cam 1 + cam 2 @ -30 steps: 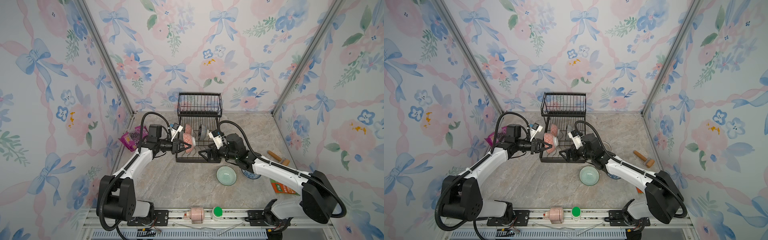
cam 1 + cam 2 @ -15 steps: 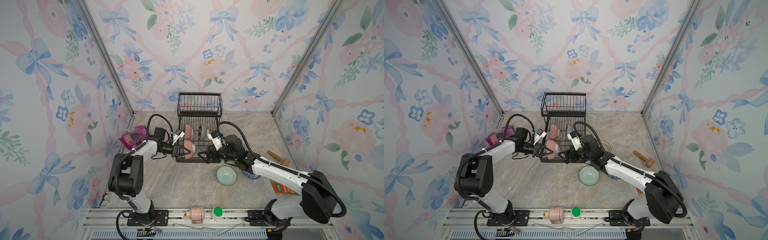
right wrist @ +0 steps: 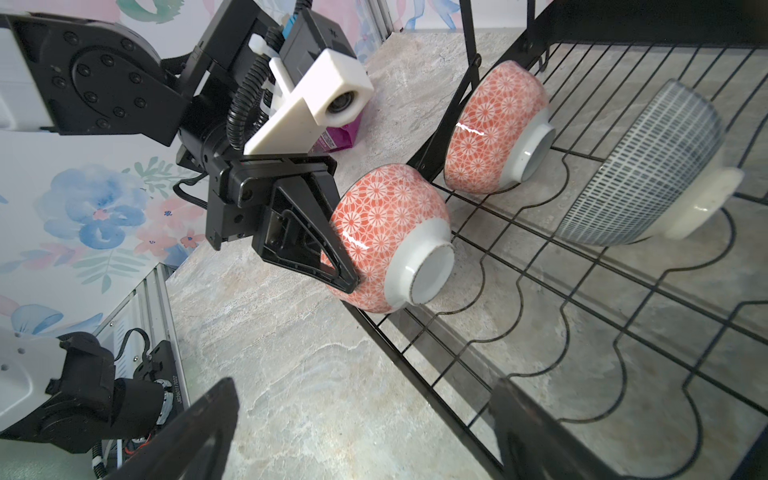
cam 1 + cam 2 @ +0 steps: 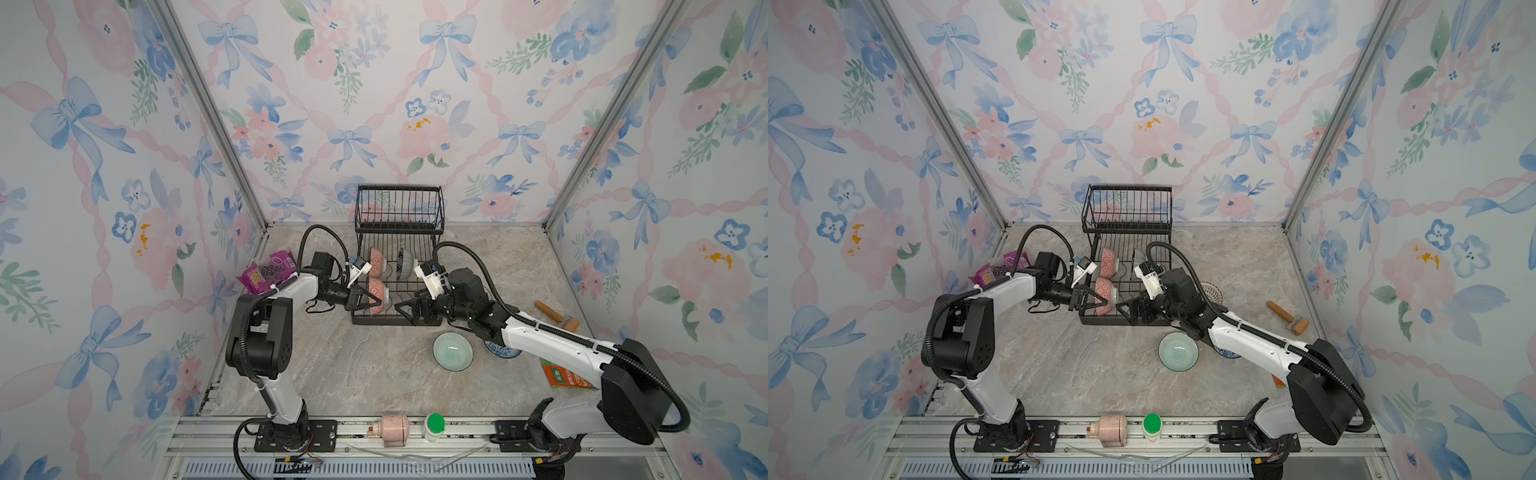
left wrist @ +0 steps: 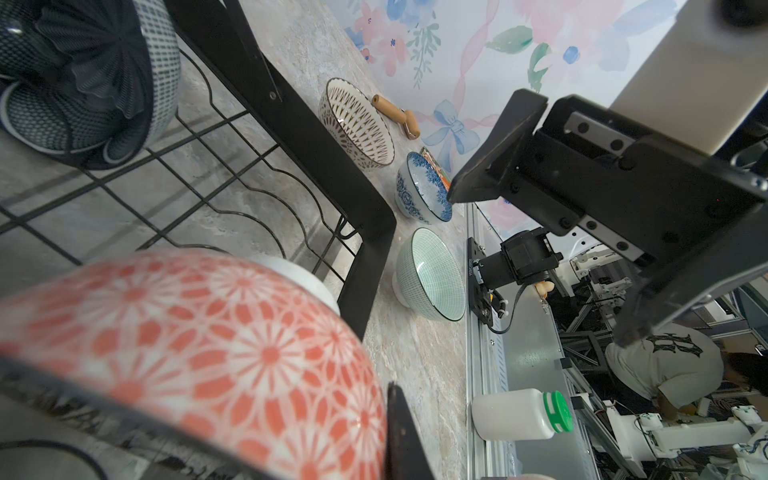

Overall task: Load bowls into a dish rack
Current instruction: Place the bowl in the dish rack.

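The black wire dish rack (image 4: 399, 208) (image 4: 1127, 208) stands at the back middle in both top views. On its lower tier a red-patterned bowl (image 4: 377, 262) (image 3: 494, 124) and a dark blue bowl (image 4: 406, 264) (image 3: 648, 174) rest on their sides. My left gripper (image 4: 365, 301) (image 4: 1094, 301) is shut on the rim of a second red-patterned bowl (image 4: 376, 301) (image 3: 390, 232) (image 5: 208, 345), tipped on its side at the tier's front left corner. My right gripper (image 4: 411, 309) (image 3: 365, 432) hangs open and empty by the rack's front edge. A mint bowl (image 4: 453, 351), a blue floral bowl (image 5: 419, 191) and a lattice bowl (image 4: 1212, 291) sit on the table.
A purple snack bag (image 4: 270, 270) lies left of the rack. A wooden roller (image 4: 557, 316) and a green-orange packet (image 4: 565, 376) lie at the right. A pink bottle (image 4: 392, 428) and a green-capped white bottle (image 4: 432, 426) rest on the front rail.
My left arm has folded in and brought the red-patterned bowl slightly down onto the rack's front left corner. The right arm has stayed where it was, still open.
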You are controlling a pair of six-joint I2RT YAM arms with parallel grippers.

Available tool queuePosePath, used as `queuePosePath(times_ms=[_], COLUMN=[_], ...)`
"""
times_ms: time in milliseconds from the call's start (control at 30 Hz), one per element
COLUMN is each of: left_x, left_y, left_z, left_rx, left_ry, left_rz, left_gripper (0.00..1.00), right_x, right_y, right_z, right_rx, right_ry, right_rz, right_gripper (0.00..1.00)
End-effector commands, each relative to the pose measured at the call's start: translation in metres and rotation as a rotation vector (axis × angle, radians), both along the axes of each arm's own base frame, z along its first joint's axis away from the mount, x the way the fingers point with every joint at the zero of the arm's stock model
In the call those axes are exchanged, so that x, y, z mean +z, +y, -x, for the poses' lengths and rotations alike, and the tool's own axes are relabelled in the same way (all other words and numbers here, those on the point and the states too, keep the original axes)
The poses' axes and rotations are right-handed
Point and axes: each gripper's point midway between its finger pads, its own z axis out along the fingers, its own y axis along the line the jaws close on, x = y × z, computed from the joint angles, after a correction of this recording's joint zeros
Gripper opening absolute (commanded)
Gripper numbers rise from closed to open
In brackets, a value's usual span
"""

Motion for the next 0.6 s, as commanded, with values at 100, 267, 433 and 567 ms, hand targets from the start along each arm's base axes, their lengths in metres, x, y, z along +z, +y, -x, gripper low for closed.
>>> queuePosePath(times_ms=[100,267,433,567], left_x=[0.007,0.000,-0.008,-0.014], left_y=[-0.004,-0.007,-0.007,-0.006], left_z=[-0.005,-0.008,-0.011,-0.013], left_rx=[-0.032,-0.040,-0.042,-0.037], left_ry=[-0.052,-0.038,-0.032,-0.031], left_rz=[0.027,0.027,-0.002,-0.026], left_gripper=[0.00,0.00,0.00,0.00], right_x=[0.001,0.001,0.005,0.004], right_y=[-0.002,-0.002,-0.001,-0.002], right_z=[-0.002,-0.002,-0.002,-0.001], right_rx=[-0.012,-0.006,-0.004,-0.007], right_ry=[-0.007,-0.013,-0.020,-0.018], right_rz=[-0.007,-0.006,-0.008,-0.009], right_gripper=[0.96,0.96,0.96,0.96])
